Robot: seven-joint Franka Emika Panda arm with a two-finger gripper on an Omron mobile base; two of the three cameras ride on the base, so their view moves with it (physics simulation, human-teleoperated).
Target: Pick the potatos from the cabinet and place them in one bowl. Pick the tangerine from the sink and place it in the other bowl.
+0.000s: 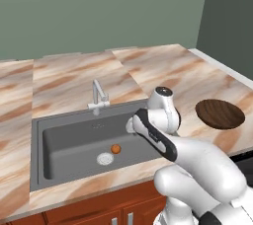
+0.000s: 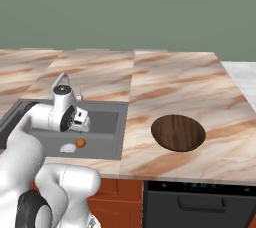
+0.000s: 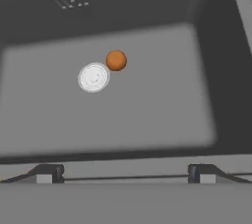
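The tangerine, a tiny bright orange ball, lies on the floor of the dark grey sink, right beside the round silver drain. My gripper hangs above the basin's right part, pointing down, open, with nothing between its fingertips and well clear of the fruit. The other bowl, shallow and dark brown, sits empty on the counter to the right of the sink. The potatos, the cabinet and the one bowl are out of view.
A silver faucet stands at the sink's back rim. Marbled counter surrounds the basin. Reddish-brown cabinet fronts and a dark appliance front run below the counter edge.
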